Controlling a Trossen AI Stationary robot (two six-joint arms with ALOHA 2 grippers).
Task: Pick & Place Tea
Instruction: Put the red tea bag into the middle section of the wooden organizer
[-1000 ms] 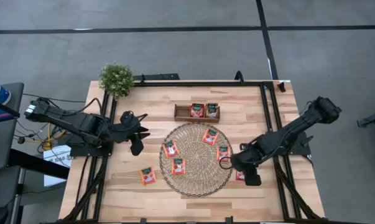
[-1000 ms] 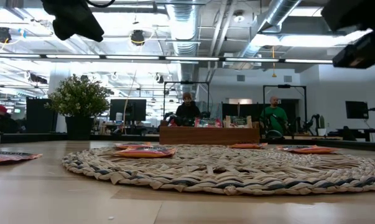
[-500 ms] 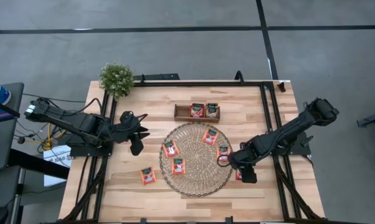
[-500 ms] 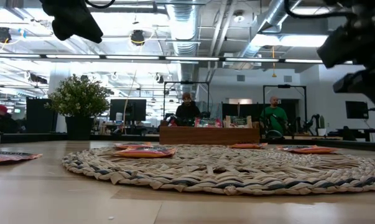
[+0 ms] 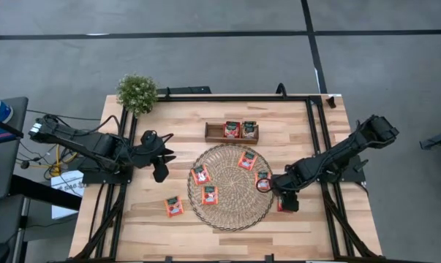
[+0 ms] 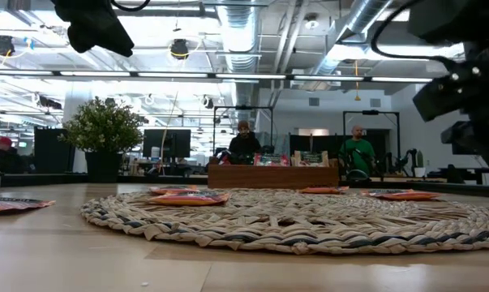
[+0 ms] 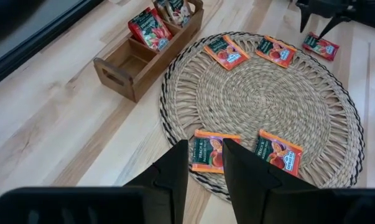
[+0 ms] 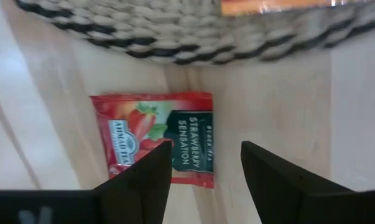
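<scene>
Tea sachet (image 8: pixel 157 147) — right pincer (image 8: pixel 206 168) (spread) now lower.

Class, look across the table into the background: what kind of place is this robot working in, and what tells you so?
Probably an open-plan lab or office workspace: exposed ceiling ducts, rows of monitors on desks, and people seated behind the wooden table.

From above I see a grey floor (image 5: pixel 205 58) crossed by dark lines, the wooden table (image 5: pixel 176 128) mid-frame. Level across it, the room behind is an open hall: bright strip lights (image 6: pixel 228 77) along the top, silver ducts (image 6: pixel 366 20) upper right, monitors (image 6: pixel 167 142) and two people (image 6: pixel 245 139) at centre.
</scene>
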